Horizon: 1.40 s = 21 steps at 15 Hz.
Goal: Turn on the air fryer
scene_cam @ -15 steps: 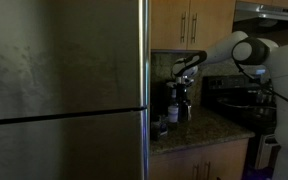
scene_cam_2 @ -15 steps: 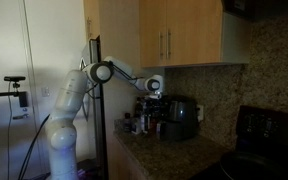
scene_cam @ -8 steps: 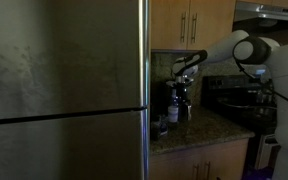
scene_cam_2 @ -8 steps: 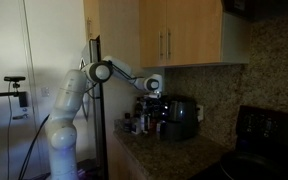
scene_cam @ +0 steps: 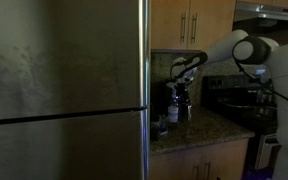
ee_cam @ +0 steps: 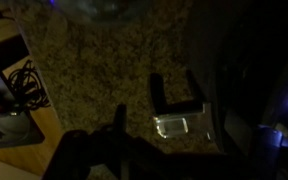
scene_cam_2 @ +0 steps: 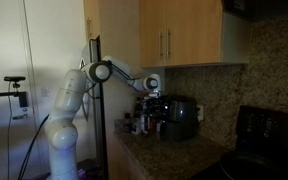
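The air fryer (scene_cam_2: pixel 181 118) is a small black upright appliance on the granite counter, under the wooden cabinets. It also shows in an exterior view (scene_cam: pixel 164 99) beside the fridge, and as a dark mass with a small bluish light in the wrist view (ee_cam: pixel 259 80). My gripper (scene_cam_2: pixel 152 97) hangs just beside the fryer's upper part, fingers pointing down, and shows in an exterior view (scene_cam: pixel 181 84) too. In the wrist view the gripper (ee_cam: pixel 124 130) is only a dark silhouette, so its opening is unclear. Nothing is seen held.
A small clear glass jar (ee_cam: pixel 174 125) stands on the granite counter (ee_cam: pixel 94 70) next to the fryer, also in an exterior view (scene_cam: pixel 161 127). A tall steel fridge (scene_cam: pixel 64 90) fills one side. A black range (scene_cam_2: pixel 269 135) stands further along. Cabinets (scene_cam_2: pixel 179 35) hang overhead.
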Each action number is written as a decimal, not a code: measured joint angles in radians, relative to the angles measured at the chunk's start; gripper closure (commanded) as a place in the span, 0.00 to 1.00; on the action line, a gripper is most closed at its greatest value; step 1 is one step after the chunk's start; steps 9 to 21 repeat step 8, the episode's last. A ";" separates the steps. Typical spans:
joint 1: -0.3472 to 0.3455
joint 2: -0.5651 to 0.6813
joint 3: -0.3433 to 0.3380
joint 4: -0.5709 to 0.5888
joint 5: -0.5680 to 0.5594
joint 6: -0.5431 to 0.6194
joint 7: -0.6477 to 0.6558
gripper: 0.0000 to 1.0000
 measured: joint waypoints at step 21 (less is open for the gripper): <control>0.040 -0.028 -0.028 -0.009 -0.367 -0.047 0.035 0.00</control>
